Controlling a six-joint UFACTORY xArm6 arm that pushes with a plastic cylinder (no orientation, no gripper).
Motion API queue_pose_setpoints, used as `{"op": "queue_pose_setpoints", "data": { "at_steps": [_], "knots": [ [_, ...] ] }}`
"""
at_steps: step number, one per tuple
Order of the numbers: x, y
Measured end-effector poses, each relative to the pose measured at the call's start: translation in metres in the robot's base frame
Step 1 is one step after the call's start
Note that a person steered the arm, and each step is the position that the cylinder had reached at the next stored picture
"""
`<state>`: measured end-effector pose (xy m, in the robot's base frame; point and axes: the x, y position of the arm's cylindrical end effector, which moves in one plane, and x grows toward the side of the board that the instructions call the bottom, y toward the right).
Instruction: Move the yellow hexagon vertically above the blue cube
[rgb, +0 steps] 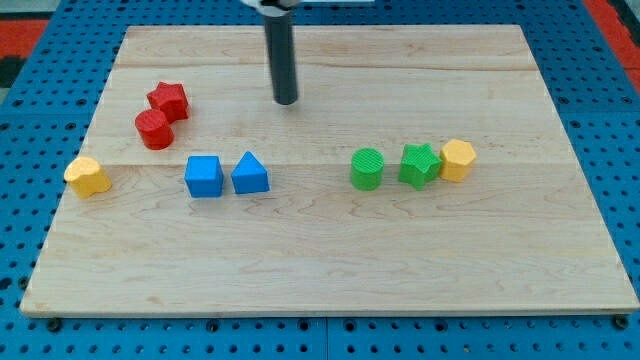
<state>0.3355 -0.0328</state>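
The yellow hexagon (457, 159) lies at the right of the wooden board (320, 270), touching a green star (420, 165) on its left. The blue cube (204, 176) lies left of centre, with a blue triangular block (250, 174) close on its right. My tip (286, 101) stands on the board near the view's top, above and to the right of the blue cube. It touches no block and is far to the left of the yellow hexagon.
A green cylinder (367, 168) sits left of the green star. A red star (168, 99) and a red cylinder (154, 129) lie at the upper left. A second yellow block (88, 176) sits by the left edge.
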Motion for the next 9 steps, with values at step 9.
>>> {"op": "queue_pose_setpoints", "data": {
  "at_steps": [9],
  "knots": [
    [0.014, 0.083]
  ]
}}
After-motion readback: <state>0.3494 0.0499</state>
